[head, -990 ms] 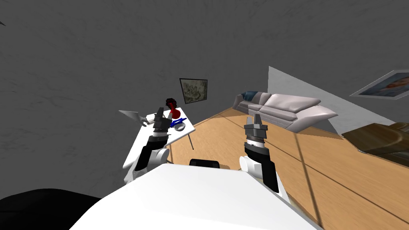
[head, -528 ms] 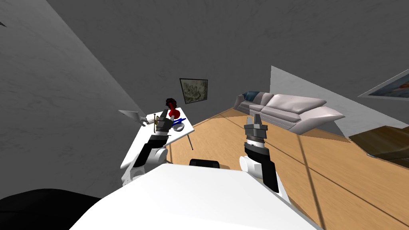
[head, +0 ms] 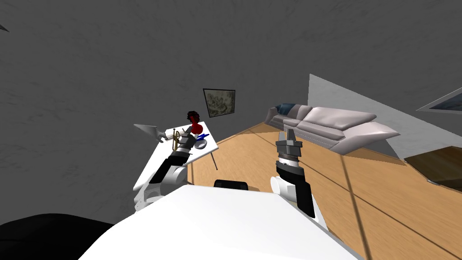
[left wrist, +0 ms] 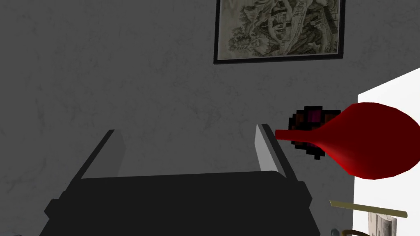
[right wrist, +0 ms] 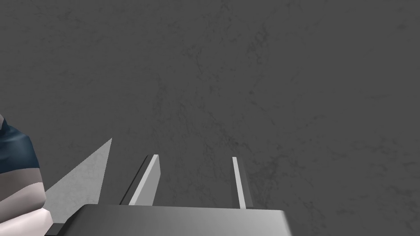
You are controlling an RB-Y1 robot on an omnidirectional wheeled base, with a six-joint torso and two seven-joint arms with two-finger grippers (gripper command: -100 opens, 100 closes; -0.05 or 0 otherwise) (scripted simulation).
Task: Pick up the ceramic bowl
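Observation:
The bowl [head: 201, 144], pale grey and shallow, sits near the near right corner of the white table [head: 155, 164]. My left gripper [head: 188, 132] hovers over the table just left of the bowl, pointing at the wall beyond. In the left wrist view this gripper [left wrist: 188, 141] stands open with nothing between its fingers, and a red vase [left wrist: 369, 141] with a dark flower [left wrist: 313, 119] lies beside one finger. My right gripper [head: 287, 134] is held up over the wooden floor, away from the table; its fingers [right wrist: 151, 172] are open and empty.
On the table also stand the red vase [head: 196, 127], a blue object [head: 201, 136], a brass object [head: 175, 140] and a grey open flat thing [head: 150, 130]. A framed picture [head: 219, 102] hangs behind. A pale sofa [head: 329, 126] lines the right wall.
My left arm has reached farther out over the table toward the vase, uncovering the brass object. My head has turned a little. The right arm has not moved.

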